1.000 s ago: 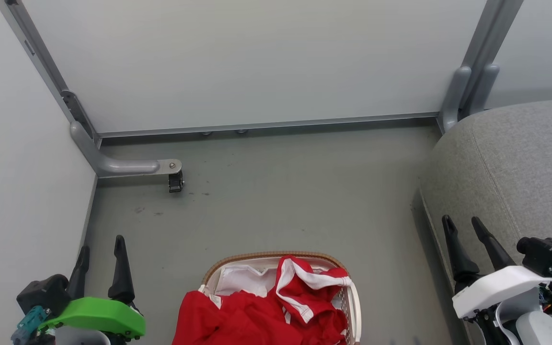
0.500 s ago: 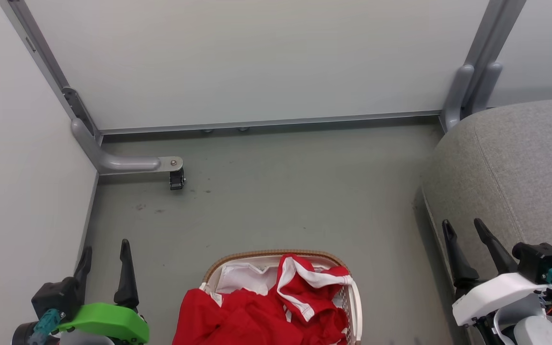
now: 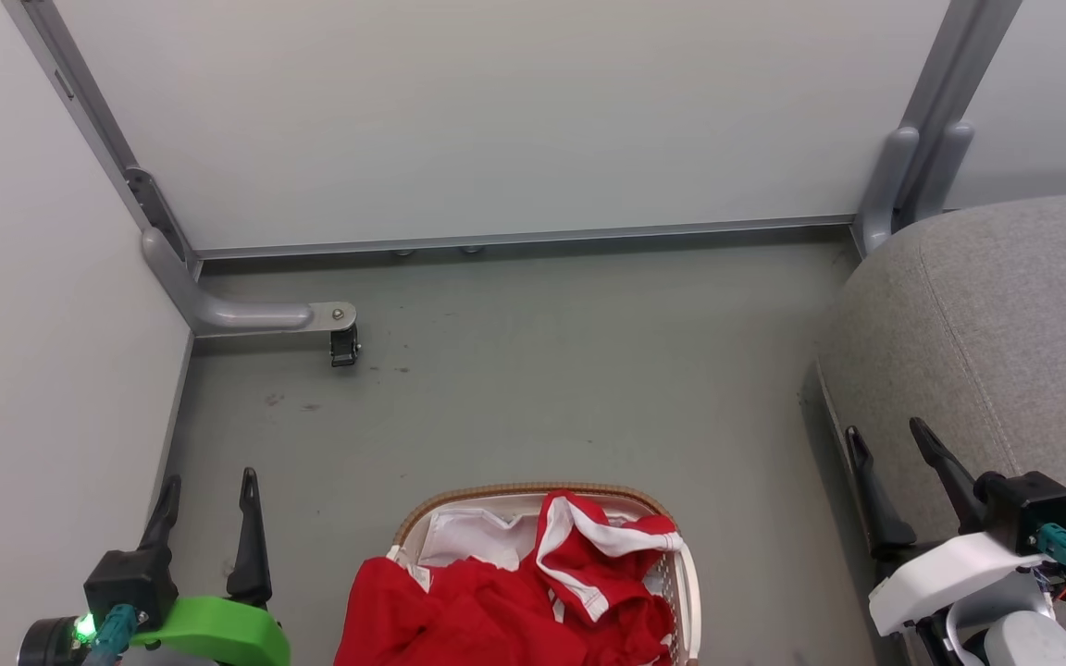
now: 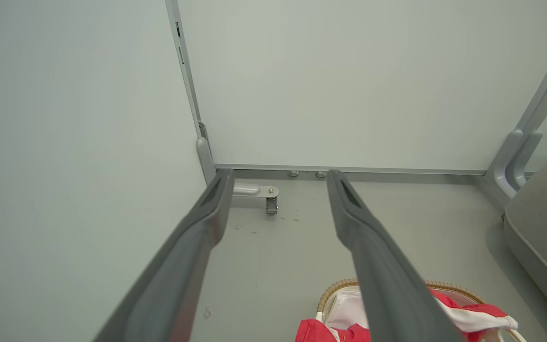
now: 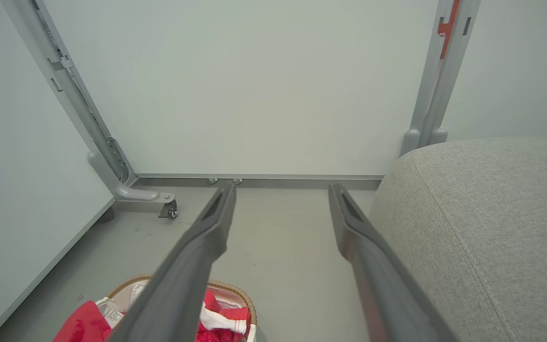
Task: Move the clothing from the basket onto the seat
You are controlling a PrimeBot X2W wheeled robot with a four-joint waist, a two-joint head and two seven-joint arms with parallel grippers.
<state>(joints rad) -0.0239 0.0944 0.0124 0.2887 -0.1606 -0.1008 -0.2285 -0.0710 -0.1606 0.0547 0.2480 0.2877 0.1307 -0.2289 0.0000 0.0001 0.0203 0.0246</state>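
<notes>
The white basket with its brown woven rim stands on the floor at the bottom centre, also seen as basket and basket. Red clothing with white trim is heaped in it over a white liner sheet; clothing, clothing. The grey seat rises at the right; seat, seat. My left gripper hangs open left of the basket. My right gripper is open in front of the seat's edge. Both hold nothing.
White partition panels close the back and left. A grey panel foot with a small castor juts onto the floor at the left. A grey post stands at the back right corner. Bare grey floor lies beyond the basket.
The left gripper has sunk lower and edged right in the head view. The right gripper shifted slightly left. The camera tilted a little. Basket and clothing stay put.
</notes>
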